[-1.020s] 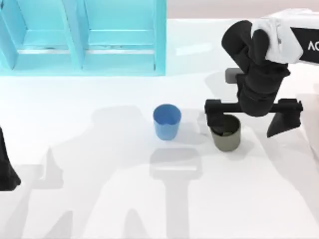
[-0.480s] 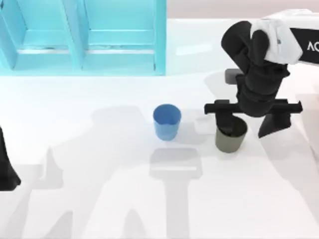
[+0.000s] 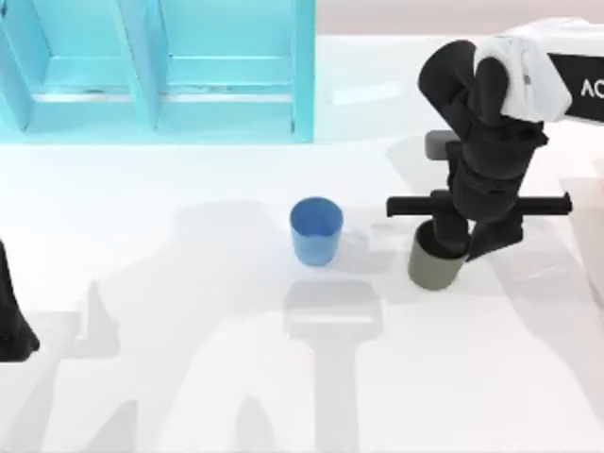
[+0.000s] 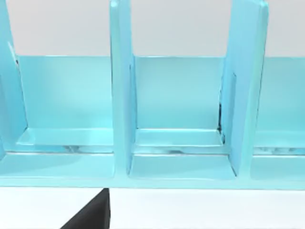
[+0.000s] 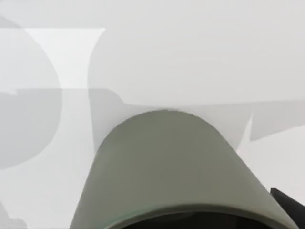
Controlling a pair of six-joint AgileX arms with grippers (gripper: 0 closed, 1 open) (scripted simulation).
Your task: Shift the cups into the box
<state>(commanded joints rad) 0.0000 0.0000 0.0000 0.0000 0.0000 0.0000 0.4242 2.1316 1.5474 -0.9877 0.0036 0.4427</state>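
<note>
White tabletop (image 3: 189, 396) carries everything; no room beyond it is visible. Turquoise box (image 3: 160, 71), compartmented, stands at ten o'clock, both cups well apart from it.

My right arm reaches in from two o'clock, and my right gripper (image 3: 462, 241) sits on the olive-grey cup (image 3: 432, 266) at four o'clock of centre. Half a second ago the fingers stood wide, one inside the rim and one well outside; now they have drawn in against the cup's wall, pinching it at the rim. I judge the grasp made and the lift due next. The right wrist view has the cup's wall (image 5: 171, 162) close under the camera.

The blue cup (image 3: 315, 229) stands untouched near centre, just left of the olive one.

My left gripper (image 3: 11, 326) is parked at nine o'clock, its wrist camera facing the box.
</note>
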